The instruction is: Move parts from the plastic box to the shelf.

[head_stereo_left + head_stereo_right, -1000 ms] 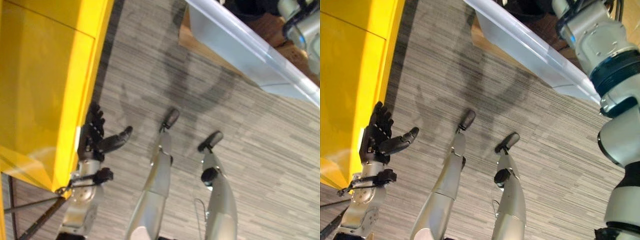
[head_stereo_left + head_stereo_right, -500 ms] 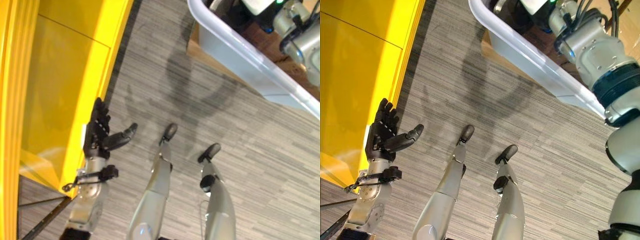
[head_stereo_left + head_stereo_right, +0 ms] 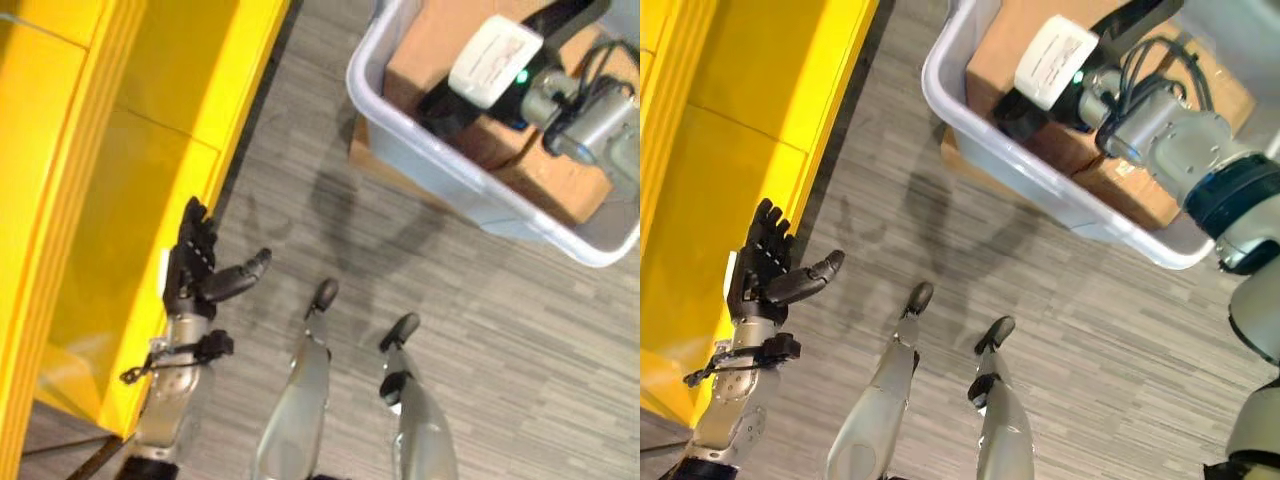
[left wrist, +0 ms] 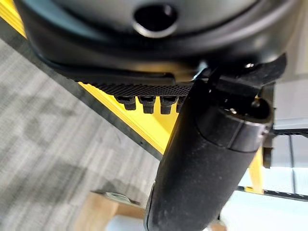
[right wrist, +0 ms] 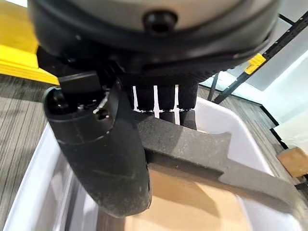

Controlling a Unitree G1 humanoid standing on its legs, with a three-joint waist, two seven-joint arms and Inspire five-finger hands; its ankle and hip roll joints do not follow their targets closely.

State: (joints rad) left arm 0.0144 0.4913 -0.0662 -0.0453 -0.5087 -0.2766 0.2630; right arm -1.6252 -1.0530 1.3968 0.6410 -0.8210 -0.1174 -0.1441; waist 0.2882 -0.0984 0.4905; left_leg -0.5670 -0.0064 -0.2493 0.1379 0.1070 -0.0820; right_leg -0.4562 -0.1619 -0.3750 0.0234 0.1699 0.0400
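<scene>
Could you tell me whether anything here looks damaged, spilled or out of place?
Nothing stands out. The plastic box sits on a brown base with cardboard inside; the right robot hand grips a dark part over it, and the left robot hand is open beside the yellow shelf.

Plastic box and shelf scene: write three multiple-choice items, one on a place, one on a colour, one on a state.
1. Where is the right robot hand?
A. Against the shelf
B. Flat on the floor
C. At the plastic box, over its inside

2. What colour is the shelf?
A. Yellow
B. Blue
C. Red

3. What state is the left robot hand in?
A. Curled round a part
B. Open, holding nothing
C. Buried in the box

Key:
1 C, as the right wrist view shows the box's pale walls around the hand, which pinches a dark part.
2 A, as the eye views show its panels yellow.
3 B, as its fingers are straight beside the shelf, with nothing in them.
</scene>
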